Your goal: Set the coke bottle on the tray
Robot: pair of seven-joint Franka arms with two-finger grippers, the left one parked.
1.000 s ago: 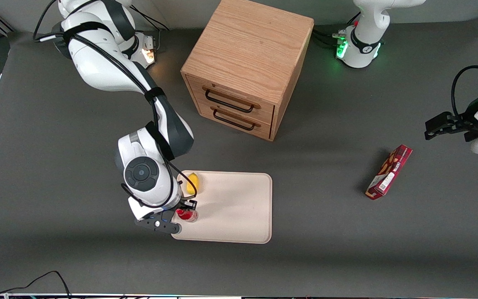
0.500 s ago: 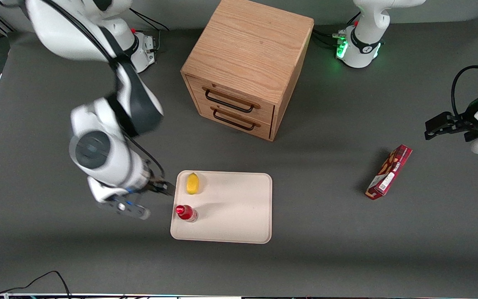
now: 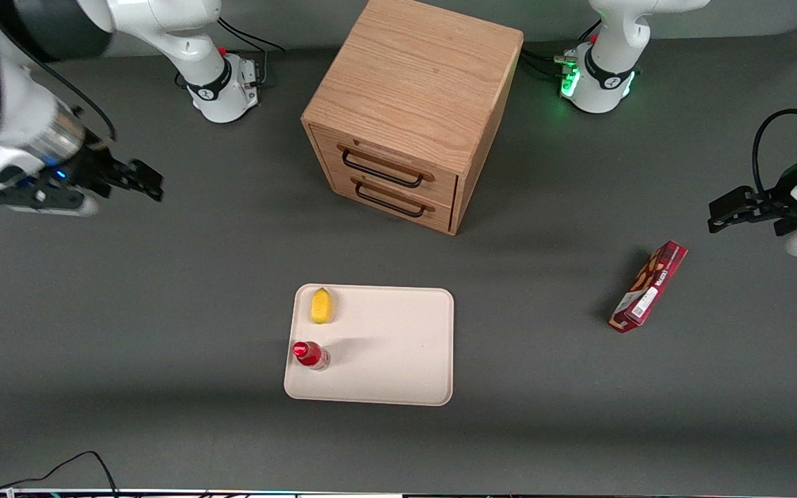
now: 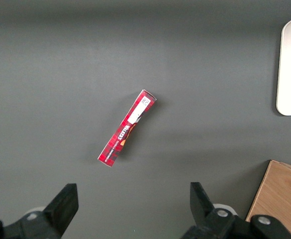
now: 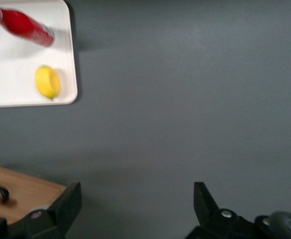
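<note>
I log the coke bottle [image 3: 311, 355] standing upright on the tray [image 3: 398, 346], near the tray edge toward the working arm's end, free of any grip. A lemon [image 3: 321, 305] lies on the same tray, a little farther from the front camera, not touching the bottle. I judge the placement done; the step in hand is the retreat.

End effector [image 3: 137, 178] hangs above bare worktop [image 3: 163, 290], well apart from the tray, toward the working arm's end. Fingers spread wide, nothing between them.

To finish well: I'd hold height, avoid sweeping over the tray, and leave the bottle undisturbed.

Farther off: wooden drawer cabinet [image 3: 412, 111], both drawers shut.

The wrist view gives finger spacing plainly [image 5: 135, 209]; front view shows it poorly. The front and left wrist views show the snack box [image 3: 649, 286] toward the parked arm's end
</note>
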